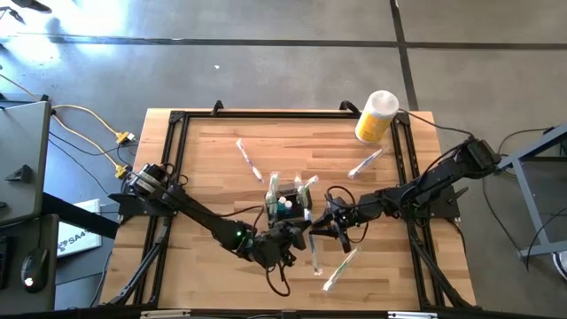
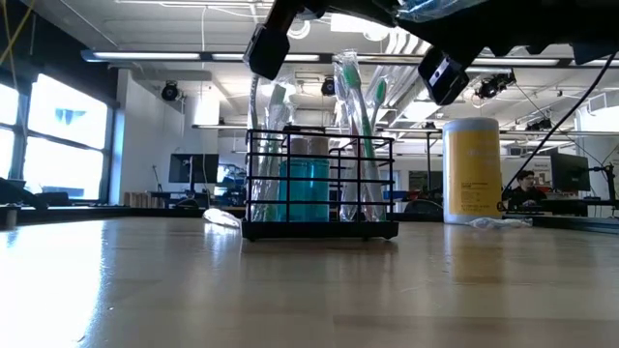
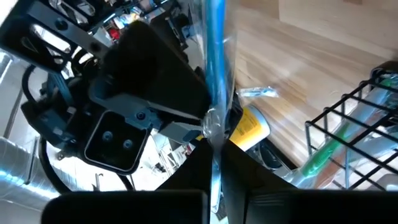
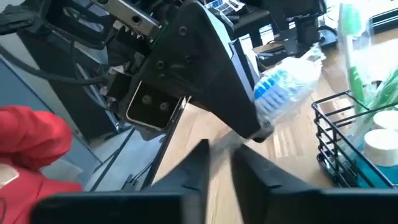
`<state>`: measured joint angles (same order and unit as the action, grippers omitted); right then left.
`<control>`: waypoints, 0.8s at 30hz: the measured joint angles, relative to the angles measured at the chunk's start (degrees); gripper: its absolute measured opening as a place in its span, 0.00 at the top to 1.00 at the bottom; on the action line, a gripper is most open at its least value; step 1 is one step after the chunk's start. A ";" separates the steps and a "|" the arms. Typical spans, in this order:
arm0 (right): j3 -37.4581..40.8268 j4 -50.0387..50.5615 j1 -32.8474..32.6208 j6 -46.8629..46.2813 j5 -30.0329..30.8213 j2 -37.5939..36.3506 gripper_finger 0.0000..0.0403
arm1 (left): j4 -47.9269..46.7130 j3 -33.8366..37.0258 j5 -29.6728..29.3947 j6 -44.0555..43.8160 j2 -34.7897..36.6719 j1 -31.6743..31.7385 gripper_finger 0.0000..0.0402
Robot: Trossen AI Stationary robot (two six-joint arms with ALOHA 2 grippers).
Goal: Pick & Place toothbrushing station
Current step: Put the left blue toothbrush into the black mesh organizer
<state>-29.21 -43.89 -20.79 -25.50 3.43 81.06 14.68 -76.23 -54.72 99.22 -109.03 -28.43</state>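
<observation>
The caddy (image 1: 290,200) stands upright on the wooden table (image 1: 213,168), just beyond the tips of both grippers, which meet at its near corner. It already holds several wrapped toothbrushes standing on end, plus two teal bottles (image 2: 305,188) inside the wire walls. So the job looks partly done.

The left gripper (image 3: 214,146) is clamped on a wrapped blue toothbrush (image 3: 216,56), its crinkled wrapper pinched between the dark fingers. The right gripper (image 4: 217,152) sits close against it, fingers nearly together around the same wrapper, though I cannot tell whether it truly grips. This looks like a handover or a shared hold beside the caddy; the brush has yet to go in.

Left to do, by my judgement: that brush, and loose wrapped toothbrushes on the table. One (image 1: 246,159) lies beyond the caddy, one (image 1: 365,164) lies out past the right gripper toward the yellow canister (image 1: 376,116), and one lies on the near side of the grippers.

The table is pale wood planks in a black frame, on a grey concrete floor. Behind it is an open workshop with windows, ceiling lights, monitors and a seated person far off (image 2: 523,188).
</observation>
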 joint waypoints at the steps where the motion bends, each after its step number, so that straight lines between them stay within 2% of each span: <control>1: 0.00 0.15 0.27 0.01 -0.60 0.00 0.90 | -0.07 0.00 0.00 -0.02 0.00 -0.04 0.99; 4: 0.02 0.54 0.74 0.42 -1.01 -0.02 0.98 | -0.13 0.04 0.00 -0.45 0.00 -0.06 0.99; 16: 0.02 0.88 0.91 1.70 -0.99 -0.02 0.99 | -0.27 0.04 0.11 -0.90 0.00 -0.02 0.98; 20: 0.02 1.65 0.95 1.83 -0.63 0.00 0.99 | -3.03 0.04 0.62 -1.33 0.00 0.08 0.93; 24: 0.02 1.87 0.93 1.98 -0.57 0.00 0.99 | -2.97 0.00 3.30 -5.95 0.02 0.03 0.85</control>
<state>-29.19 -42.02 -19.86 -23.51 2.85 81.06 11.70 -76.23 -51.42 93.27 -109.01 -28.40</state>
